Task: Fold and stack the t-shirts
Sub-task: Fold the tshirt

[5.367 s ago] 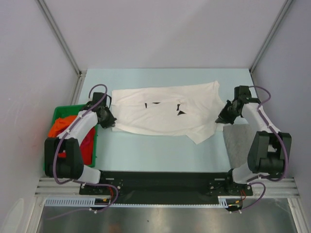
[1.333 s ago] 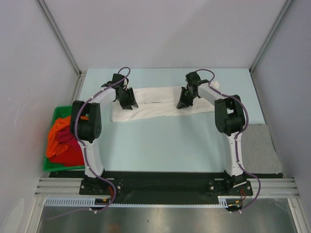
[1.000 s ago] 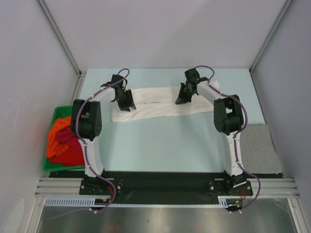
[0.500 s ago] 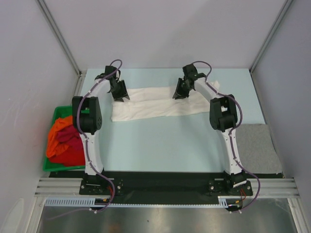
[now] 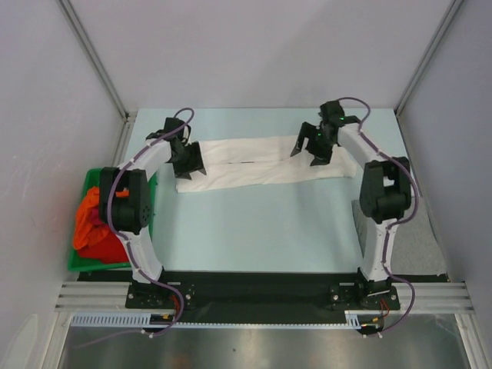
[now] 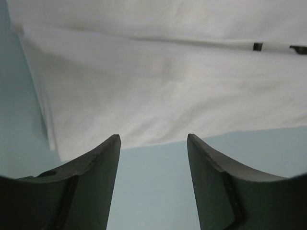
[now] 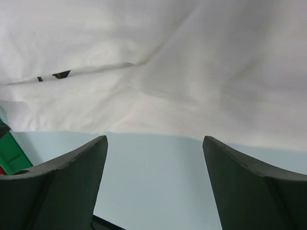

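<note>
Since half a second ago your right arm has swung its elbow out toward the right wall, and both grippers have let go of the white t-shirt (image 5: 254, 163). Your left gripper (image 5: 189, 164) hangs over the shirt's left end and your right gripper (image 5: 308, 153) over its right part, each with fingers (image 6: 101, 160) spread wide and nothing between them. The shirt lies as a long folded band across the far side of the table (image 5: 254, 231). The grey t-shirt (image 5: 407, 238) lies flat at near right. The orange t-shirt (image 5: 86, 209) and dark red t-shirt (image 5: 109, 246) sit bunched in the green bin (image 5: 92, 266).
</note>
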`<state>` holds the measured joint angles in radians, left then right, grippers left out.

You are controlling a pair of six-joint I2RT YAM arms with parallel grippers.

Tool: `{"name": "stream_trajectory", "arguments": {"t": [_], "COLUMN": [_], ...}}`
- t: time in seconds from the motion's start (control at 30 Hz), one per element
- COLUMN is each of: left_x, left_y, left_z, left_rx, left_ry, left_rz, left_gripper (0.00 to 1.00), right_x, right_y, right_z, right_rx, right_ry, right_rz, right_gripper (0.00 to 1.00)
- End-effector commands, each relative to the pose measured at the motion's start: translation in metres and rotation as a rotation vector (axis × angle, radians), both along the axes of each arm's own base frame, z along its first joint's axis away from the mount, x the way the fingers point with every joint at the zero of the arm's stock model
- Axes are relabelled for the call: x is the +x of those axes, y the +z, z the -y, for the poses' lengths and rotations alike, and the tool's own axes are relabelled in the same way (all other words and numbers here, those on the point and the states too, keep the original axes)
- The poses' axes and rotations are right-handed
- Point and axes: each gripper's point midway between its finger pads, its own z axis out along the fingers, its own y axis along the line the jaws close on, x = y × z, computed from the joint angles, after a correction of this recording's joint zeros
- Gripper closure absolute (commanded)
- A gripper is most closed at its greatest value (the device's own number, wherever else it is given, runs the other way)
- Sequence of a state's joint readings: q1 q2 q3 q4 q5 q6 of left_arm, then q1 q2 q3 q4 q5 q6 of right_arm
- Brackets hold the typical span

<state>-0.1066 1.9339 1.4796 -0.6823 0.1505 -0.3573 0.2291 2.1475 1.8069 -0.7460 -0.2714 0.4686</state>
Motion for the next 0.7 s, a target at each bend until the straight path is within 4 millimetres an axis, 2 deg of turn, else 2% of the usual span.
{"name": "stream_trajectory", "arguments": {"t": [0.0, 0.07, 0.1, 0.17, 0.23, 0.3, 0.4, 0.43, 0.47, 0.53, 0.57, 0.6, 0.63, 0.67], "left_x": [-0.014, -0.019, -0.020, -0.020, -0.018, -0.016, -0.011, -0.008, -0.006, 0.000, 0.002, 0.005, 0.009, 0.010], "left_y": [0.005, 0.000, 0.001, 0.002, 0.001, -0.001, -0.003, -0.005, -0.006, -0.010, -0.010, -0.009, -0.008, -0.012], "left_z": [0.006, 0.006, 0.006, 0.007, 0.010, 0.013, 0.018, 0.020, 0.023, 0.026, 0.029, 0.031, 0.035, 0.037], "left_rx": [-0.034, -0.035, -0.034, -0.040, -0.053, -0.067, -0.095, -0.106, -0.119, -0.132, -0.145, -0.159, -0.169, -0.177], "left_ry": [-0.012, -0.009, -0.005, -0.010, -0.014, -0.018, -0.017, -0.015, -0.018, -0.016, -0.021, -0.023, -0.026, -0.033], "left_rz": [0.021, 0.011, 0.014, 0.021, 0.018, 0.011, 0.006, 0.007, 0.003, -0.003, -0.005, -0.003, 0.002, -0.008], "left_gripper": [0.37, 0.38, 0.38, 0.38, 0.39, 0.41, 0.43, 0.43, 0.44, 0.47, 0.48, 0.49, 0.50, 0.51], "right_x": [-0.005, -0.010, -0.019, -0.022, -0.030, -0.032, -0.025, -0.017, -0.017, -0.010, -0.010, -0.009, -0.009, -0.003], "right_y": [0.045, 0.056, 0.048, 0.050, 0.039, 0.037, 0.038, 0.043, 0.041, 0.028, 0.025, 0.022, 0.007, 0.011], "right_z": [0.064, 0.081, 0.090, 0.117, 0.131, 0.133, 0.102, 0.087, 0.060, 0.034, 0.012, 0.000, -0.009, -0.018], "right_rx": [0.011, 0.029, 0.028, 0.023, 0.024, 0.026, 0.052, 0.062, 0.082, 0.118, 0.134, 0.148, 0.140, 0.140], "right_ry": [-0.115, -0.137, -0.152, -0.199, -0.227, -0.220, -0.151, -0.124, -0.089, -0.070, -0.038, -0.029, -0.012, 0.004], "right_rz": [0.091, 0.126, 0.103, 0.107, 0.077, 0.073, 0.097, 0.133, 0.129, 0.113, 0.105, 0.096, 0.069, 0.087], "right_gripper": [0.13, 0.10, 0.08, 0.04, 0.04, 0.12, 0.19, 0.21, 0.35, 0.74, 0.92, 0.94, 0.94, 0.97]}}
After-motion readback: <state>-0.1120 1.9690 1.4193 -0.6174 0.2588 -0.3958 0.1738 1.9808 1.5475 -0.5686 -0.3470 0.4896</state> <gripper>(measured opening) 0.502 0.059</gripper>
